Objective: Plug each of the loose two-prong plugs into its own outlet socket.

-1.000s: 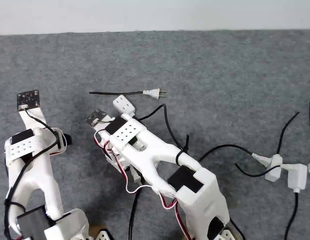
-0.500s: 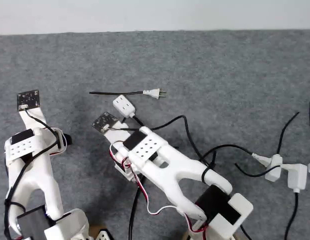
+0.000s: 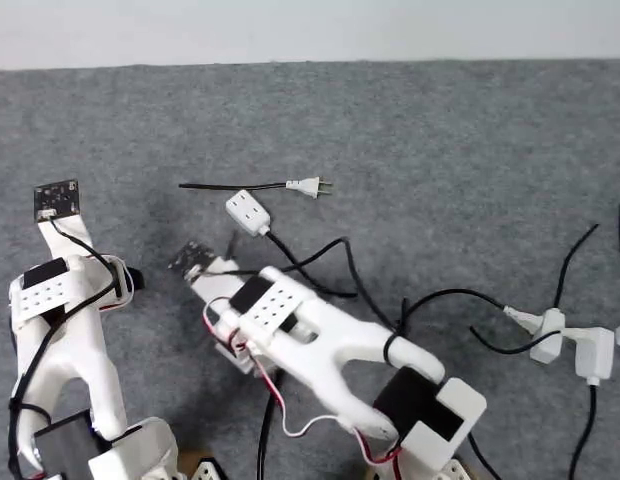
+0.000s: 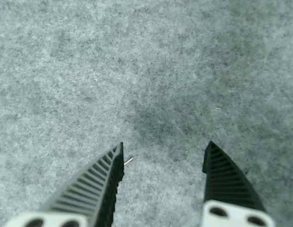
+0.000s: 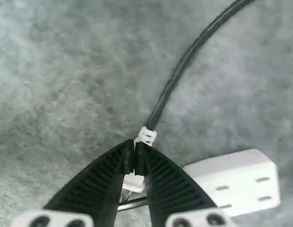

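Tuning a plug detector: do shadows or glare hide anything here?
High view: even light; the loose white two-prong plug stands out on the grey carpet. Left wrist view: a shadow patch ahead of the open left gripper. Right wrist view: no glare on the white socket block or the white plug end under the right gripper.

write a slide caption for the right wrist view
Right gripper shut above a white plug with a black cord, a white outlet block beside it.

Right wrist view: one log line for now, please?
right gripper: shut, empty, over white plug | left gripper: open, empty | outlet socket: beside plug, not joined
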